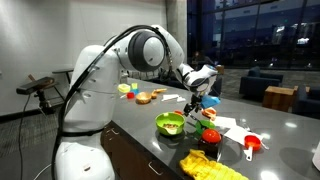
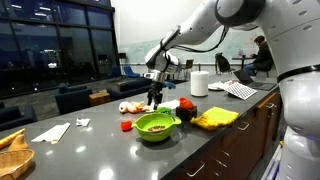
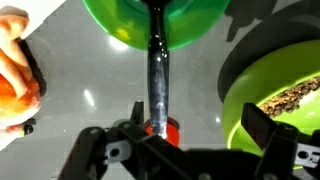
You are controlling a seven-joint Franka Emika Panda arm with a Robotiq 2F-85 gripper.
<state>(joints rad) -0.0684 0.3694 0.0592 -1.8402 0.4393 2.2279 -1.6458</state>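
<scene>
In the wrist view a utensil with a dark shiny handle (image 3: 158, 70), its head in a round bright green bowl (image 3: 155, 25) and its end near a red-orange item (image 3: 160, 128), lies over the grey counter. My gripper (image 3: 197, 115) is open and low over it. The handle passes between the fingers, close to one finger and apart from the other. A green bowl (image 3: 240, 95) with brownish contents sits right beside the gripper. In both exterior views the gripper (image 1: 200, 97) (image 2: 155, 96) hangs just above the counter, next to the green bowl (image 1: 170, 124) (image 2: 155, 127).
An orange item (image 3: 14, 75) lies at the wrist view's edge. A yellow cloth (image 1: 210, 165) (image 2: 215, 118), a red measuring cup (image 1: 252, 145), a small red item (image 2: 125, 126), a paper towel roll (image 2: 199, 83) and loose food (image 1: 145, 97) items stand on the counter.
</scene>
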